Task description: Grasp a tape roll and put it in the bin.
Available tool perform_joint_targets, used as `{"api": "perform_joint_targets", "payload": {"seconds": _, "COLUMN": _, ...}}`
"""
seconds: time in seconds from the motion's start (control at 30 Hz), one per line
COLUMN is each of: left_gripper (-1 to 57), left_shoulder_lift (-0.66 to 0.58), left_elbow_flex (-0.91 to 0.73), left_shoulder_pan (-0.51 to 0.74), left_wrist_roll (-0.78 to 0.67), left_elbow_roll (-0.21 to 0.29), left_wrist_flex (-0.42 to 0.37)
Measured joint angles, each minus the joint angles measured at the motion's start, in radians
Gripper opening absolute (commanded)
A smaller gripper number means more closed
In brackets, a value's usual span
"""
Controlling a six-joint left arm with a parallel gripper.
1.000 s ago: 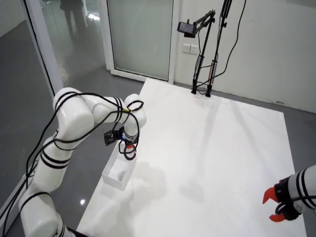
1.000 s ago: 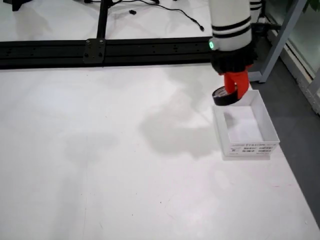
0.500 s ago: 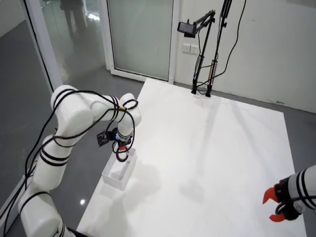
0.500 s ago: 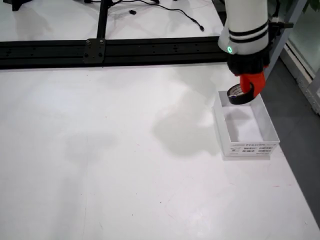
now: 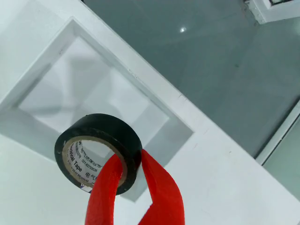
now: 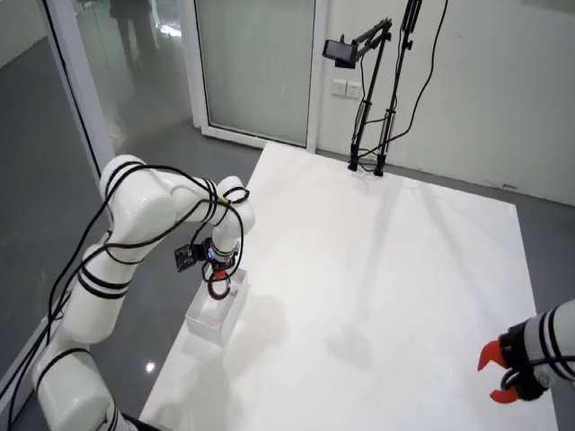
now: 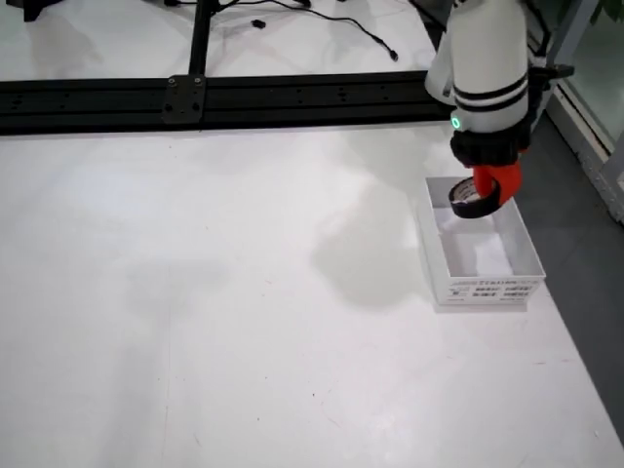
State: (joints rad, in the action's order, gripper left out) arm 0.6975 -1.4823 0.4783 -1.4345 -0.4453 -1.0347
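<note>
The black tape roll (image 5: 98, 151) carries printed writing on its tan inner core; in the view that rides on the gripper the word "Tape" can be read there, along with smaller lines too fine to make out. The white bin (image 7: 480, 252) bears a printed label (image 7: 495, 288) with a barcode-like strip on its near wall in the view from the table's far side; its text is too small to read.

The gripper (image 5: 133, 187) has red fingers (image 5: 104, 197) closed on the tape roll, one finger passing inside the ring and the other pressing on the outer black wall, so the roll hangs at the fingertips, tilted with its opening facing the riding camera. In that view the roll sits above the bin's open interior, near one of its corners.

In the view from the table's far side the gripper (image 7: 485, 193) holds the roll (image 7: 472, 198) over the far end of the bin, at the right side of the white table (image 7: 214, 292). In the high room view the working arm (image 6: 153, 211) reaches down to the bin (image 6: 216, 316) at the table's left edge. A second arm's red gripper (image 6: 503, 373) shows at the lower right, well apart.
</note>
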Motion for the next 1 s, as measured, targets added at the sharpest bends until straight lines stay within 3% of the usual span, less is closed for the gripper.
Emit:
{"api": "perform_joint_targets", "payload": {"seconds": 0.57, "left_gripper": -0.4, "left_shoulder_lift": 0.052, "left_elbow_flex": -0.005, "left_shoulder_pan": -0.031, "left_wrist_roll": 0.000, "left_elbow_roll": -0.009, "left_wrist_flex": 0.051}}
{"api": "perform_joint_targets", "payload": {"seconds": 1.0, "left_gripper": 9.5, "left_shoulder_lift": 0.072, "left_elbow_flex": -0.007, "left_shoulder_pan": -0.040, "left_wrist_roll": 0.000, "left_elbow_roll": -0.015, "left_wrist_flex": 0.074}}
